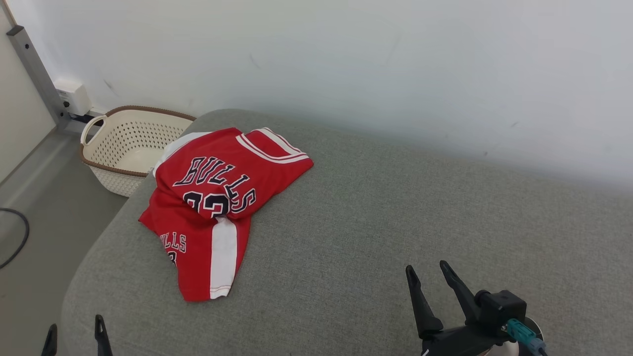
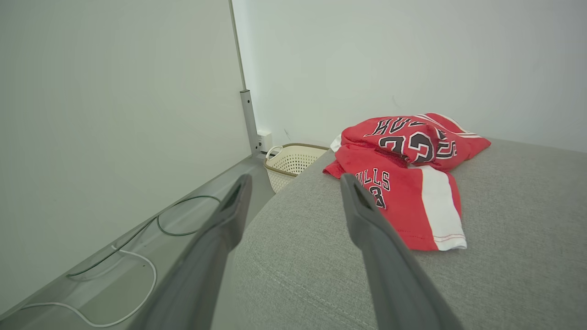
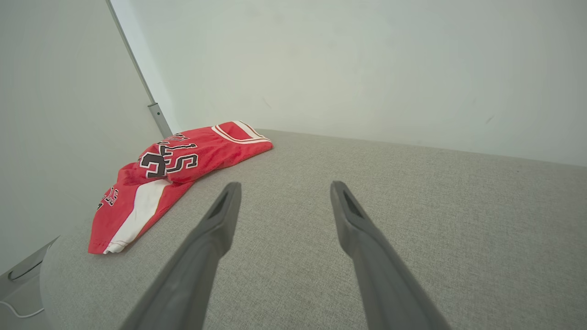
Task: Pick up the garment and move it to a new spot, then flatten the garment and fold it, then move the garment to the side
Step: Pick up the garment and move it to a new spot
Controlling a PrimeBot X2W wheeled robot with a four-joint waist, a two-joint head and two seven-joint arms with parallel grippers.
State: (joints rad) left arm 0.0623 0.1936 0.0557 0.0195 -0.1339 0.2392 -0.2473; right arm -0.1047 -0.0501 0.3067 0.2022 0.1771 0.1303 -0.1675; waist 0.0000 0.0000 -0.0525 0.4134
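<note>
Grey fabric covers the surface, and the red garment lies crumpled at centre-left of the head view, near the basket (off the edge, upper left). You'd do best to pinch two separate hems, not the bunched middle. Your left gripper at lower left and right gripper at lower right hover well short of it, fingers apart, holding nothing.
</note>
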